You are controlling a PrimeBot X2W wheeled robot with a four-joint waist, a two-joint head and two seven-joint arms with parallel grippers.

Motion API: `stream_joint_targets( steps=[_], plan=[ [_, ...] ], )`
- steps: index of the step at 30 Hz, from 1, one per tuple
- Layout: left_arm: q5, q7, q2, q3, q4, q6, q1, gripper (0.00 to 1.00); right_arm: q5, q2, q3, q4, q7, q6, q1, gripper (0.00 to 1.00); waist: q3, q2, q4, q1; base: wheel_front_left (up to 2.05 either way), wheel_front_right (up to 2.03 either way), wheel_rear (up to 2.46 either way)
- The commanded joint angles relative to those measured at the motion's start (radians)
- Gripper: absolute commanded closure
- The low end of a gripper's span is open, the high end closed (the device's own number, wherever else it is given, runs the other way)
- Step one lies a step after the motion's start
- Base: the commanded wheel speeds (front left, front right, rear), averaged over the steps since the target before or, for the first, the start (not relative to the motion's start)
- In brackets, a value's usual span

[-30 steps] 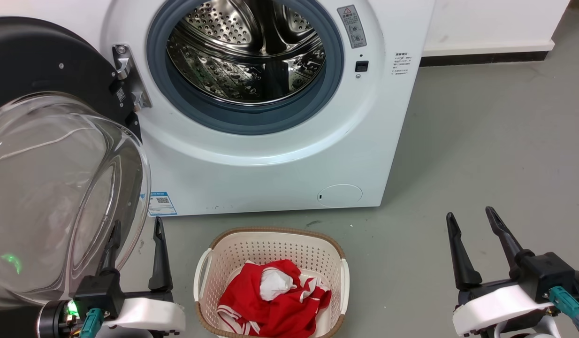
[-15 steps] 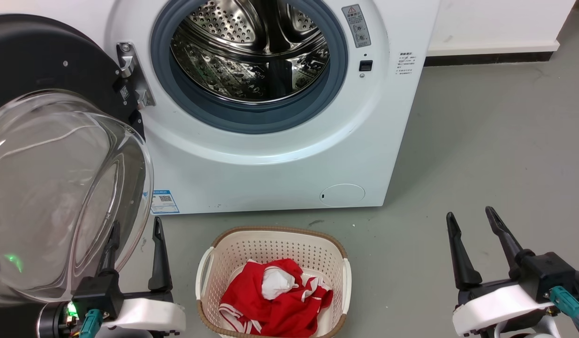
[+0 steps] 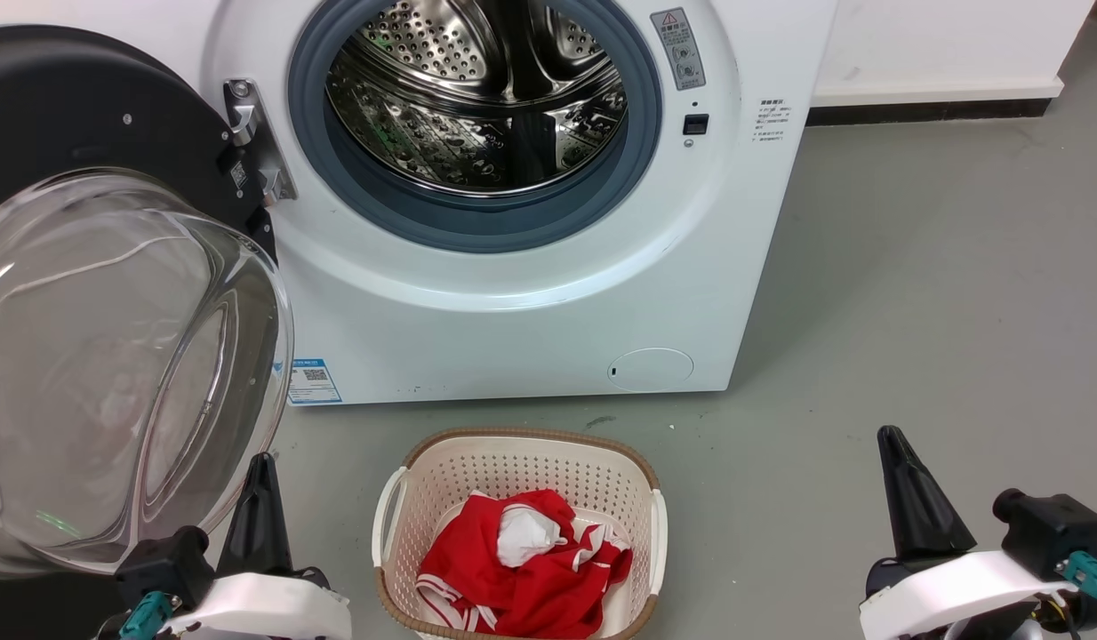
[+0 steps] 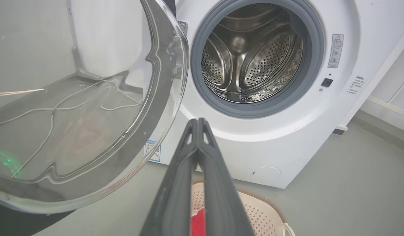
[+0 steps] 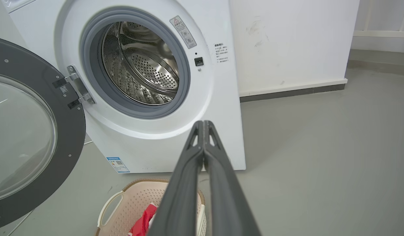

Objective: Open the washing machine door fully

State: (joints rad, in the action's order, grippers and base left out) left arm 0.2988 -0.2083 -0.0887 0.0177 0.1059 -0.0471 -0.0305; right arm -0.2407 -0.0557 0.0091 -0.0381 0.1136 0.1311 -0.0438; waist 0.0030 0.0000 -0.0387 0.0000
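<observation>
The left claw (image 3: 260,471) sits at the lower left of the head view. Its two dark fingers (image 4: 175,183) are pressed flat together, pointing up and gripping nothing. The right claw (image 3: 895,444), at the lower right, is likewise closed and empty. Both rise from white wrists, left (image 3: 264,609) and right (image 3: 957,582).

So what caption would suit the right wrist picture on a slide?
Shut right gripper aimed at the washing machine, its door swung wide open, a laundry basket holding red cloth in front.
</observation>
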Motion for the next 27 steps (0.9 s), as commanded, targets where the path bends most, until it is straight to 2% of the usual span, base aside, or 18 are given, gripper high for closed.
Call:
stream_joint_targets(
  steps=[1,27],
  plan=[
    [0.045,0.008,-0.004,0.008,-0.009,0.008,0.032,1.0,-0.054,-0.009,-0.002,0.006,-0.003,0.0,0.029,1.0,0.0,0.0,0.0,0.0,0.0,0.0,0.0],
    [0.47,0.11,0.011,0.035,0.036,0.066,0.069,1.0,-0.519,-0.026,-0.014,-0.063,-0.055,0.0,0.074,1.0,0.0,0.0,0.009,0.0,0.0,0.0,0.0]
  ],
)
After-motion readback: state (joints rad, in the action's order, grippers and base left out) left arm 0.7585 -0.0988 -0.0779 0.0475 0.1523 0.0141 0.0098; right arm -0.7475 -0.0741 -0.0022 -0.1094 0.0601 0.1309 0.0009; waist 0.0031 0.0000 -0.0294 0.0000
